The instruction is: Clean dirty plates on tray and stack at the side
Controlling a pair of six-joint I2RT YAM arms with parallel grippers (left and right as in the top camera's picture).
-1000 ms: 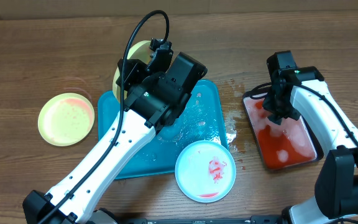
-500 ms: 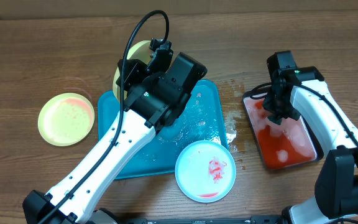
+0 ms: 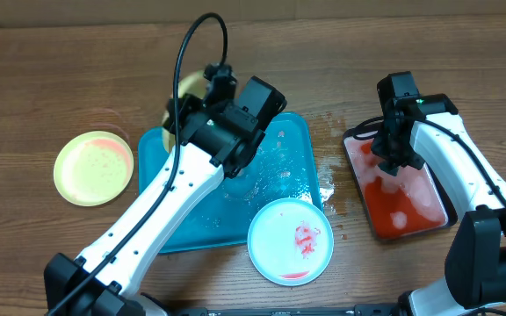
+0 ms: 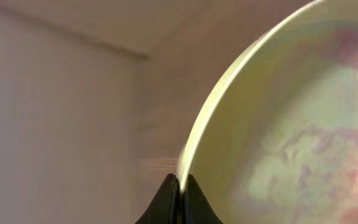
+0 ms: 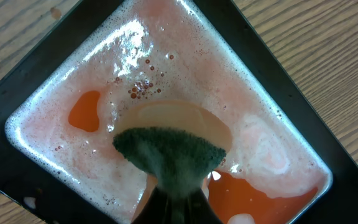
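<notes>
My left gripper [image 4: 181,186] is shut on the rim of a yellow-green plate [image 4: 291,124] smeared with red sauce, held tilted at the back left of the turquoise tray [image 3: 299,145]; the plate peeks out behind the arm in the overhead view [image 3: 190,86]. A second yellow-green plate [image 3: 94,167] lies on the table left of the tray. A pale blue-white plate [image 3: 290,240] with a red smear rests on the tray's front right corner. My right gripper [image 5: 178,193] is shut on a dark green sponge [image 5: 169,152] over the black tray.
The black tray [image 3: 398,189] of foamy red liquid sits at the right, also filling the right wrist view [image 5: 36,180]. Water spots lie on the wooden table between the two trays [image 3: 330,171].
My left arm has lowered slightly with the yellow-green plate in its grip. The right arm has not moved.
</notes>
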